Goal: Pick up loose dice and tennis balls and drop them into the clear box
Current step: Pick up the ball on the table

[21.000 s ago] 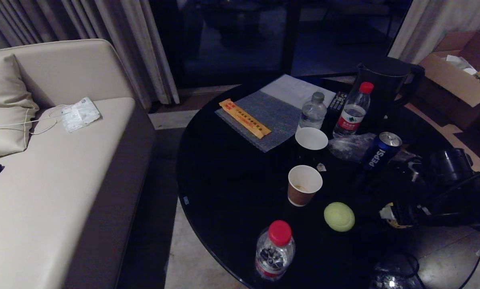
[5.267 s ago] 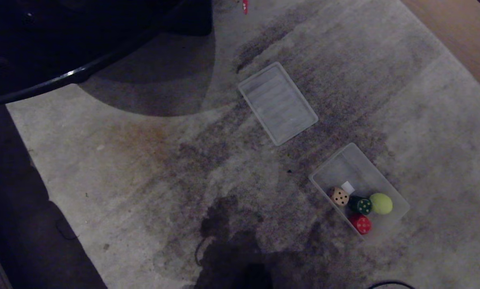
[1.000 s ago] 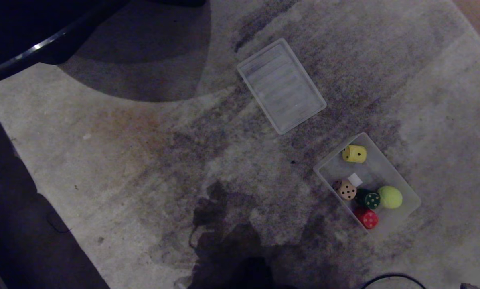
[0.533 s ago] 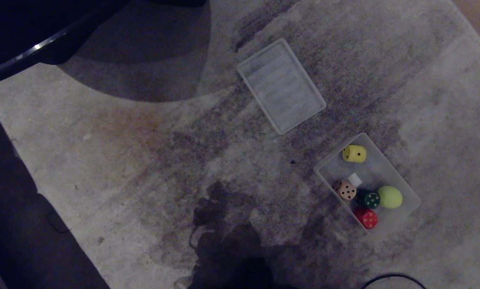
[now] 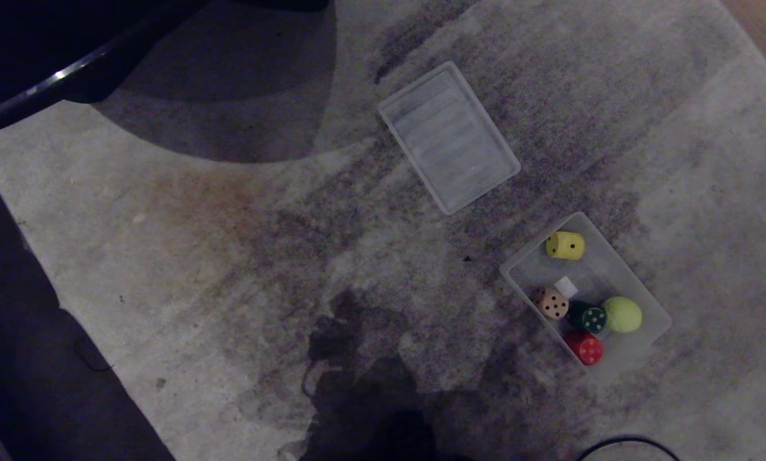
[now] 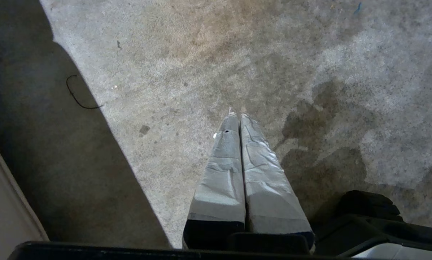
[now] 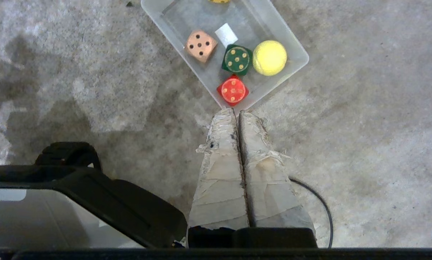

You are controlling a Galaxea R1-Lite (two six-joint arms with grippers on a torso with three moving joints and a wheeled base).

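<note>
- The right gripper [image 7: 238, 112] hangs just short of the clear box's near corner, its taped fingers pressed together on nothing; the left gripper [image 6: 237, 116], likewise closed and empty, hangs over bare carpet [image 5: 229, 269] well away from the box.
- The clear box [image 5: 645, 301] sits on the carpet holding, from its near end outward, the red die [image 5: 585, 347], green die [image 5: 589, 317] beside a tennis ball [image 5: 622, 314], beige die [image 5: 553, 303], then the yellow die [image 5: 565, 245] alone at the far end.
- Beyond the box lies the ribbed lid [image 5: 449, 136].
- The dice look hard and smooth, probably best pinched across flat faces; the ball is likely fuzzy and yielding, gripped across its middle.
- The head view alone shows the lid and the whole yellow die; the right wrist view gives clearer pips.
</note>
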